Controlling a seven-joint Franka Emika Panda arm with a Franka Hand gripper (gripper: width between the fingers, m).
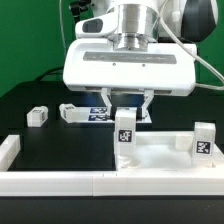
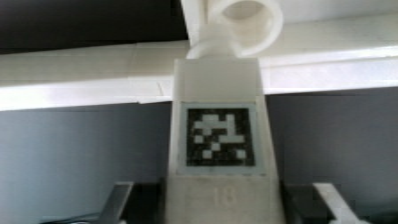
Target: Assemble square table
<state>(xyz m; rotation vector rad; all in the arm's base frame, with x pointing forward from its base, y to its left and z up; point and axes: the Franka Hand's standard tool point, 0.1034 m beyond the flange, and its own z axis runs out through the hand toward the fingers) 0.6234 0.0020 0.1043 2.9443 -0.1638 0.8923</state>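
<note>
Upright leg (image 2: 221, 130) gripped between tool (image 2: 222, 200) fingers, second leg (image 1: 203, 141) well apart

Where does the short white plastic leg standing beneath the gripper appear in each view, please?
Exterior view: centre of the picture, the short white plastic leg stands upright under the gripper on the white rimmed square slab.
Wrist view: it fills the middle.
Shared landmark: its black-and-white square tag.

The arm hangs down over the middle of the worktop, its wrist tilted. The gripper (image 1: 128, 104) points at the surface, its two fingers (image 2: 119, 203) partly closed on a white leg and parallel.
</note>
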